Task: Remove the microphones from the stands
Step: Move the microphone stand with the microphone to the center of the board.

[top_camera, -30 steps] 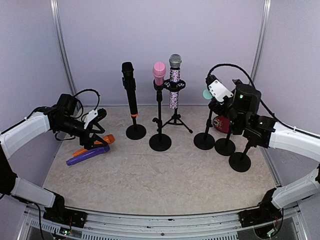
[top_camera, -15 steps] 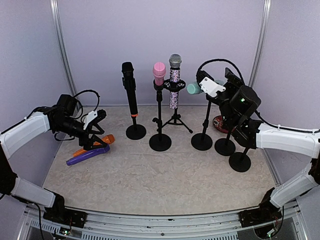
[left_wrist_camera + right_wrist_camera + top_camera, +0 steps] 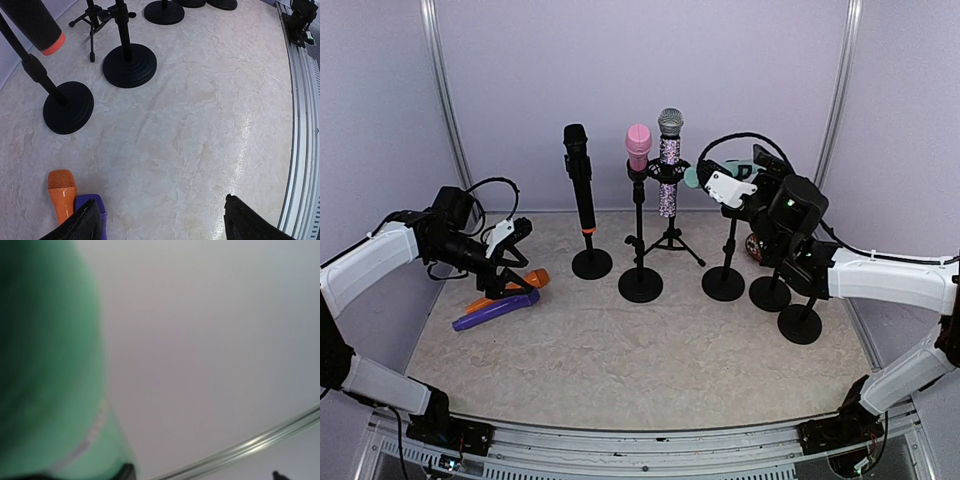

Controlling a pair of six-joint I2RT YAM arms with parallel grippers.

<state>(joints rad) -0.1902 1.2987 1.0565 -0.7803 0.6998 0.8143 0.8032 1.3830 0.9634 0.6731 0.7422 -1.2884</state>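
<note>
My right gripper (image 3: 725, 187) is open at a green microphone (image 3: 692, 177), which sits roughly level on its black stand (image 3: 724, 270). In the right wrist view the green microphone (image 3: 45, 365) fills the left side, blurred, and only the tips of my gripper (image 3: 200, 472) show. My left gripper (image 3: 517, 258) is open and empty, low over an orange microphone (image 3: 62, 192) and a purple microphone (image 3: 92, 202) that lie on the table.
A black microphone (image 3: 580, 185), a pink one (image 3: 638, 147) and a glittery one (image 3: 669, 160) stand on stands at the back. Two bare stands (image 3: 770, 293) (image 3: 800, 322) are at the right, with a red object (image 3: 760, 247) behind them.
The green microphone has turned on its stand, its head now further to the left. The left arm has not moved.
</note>
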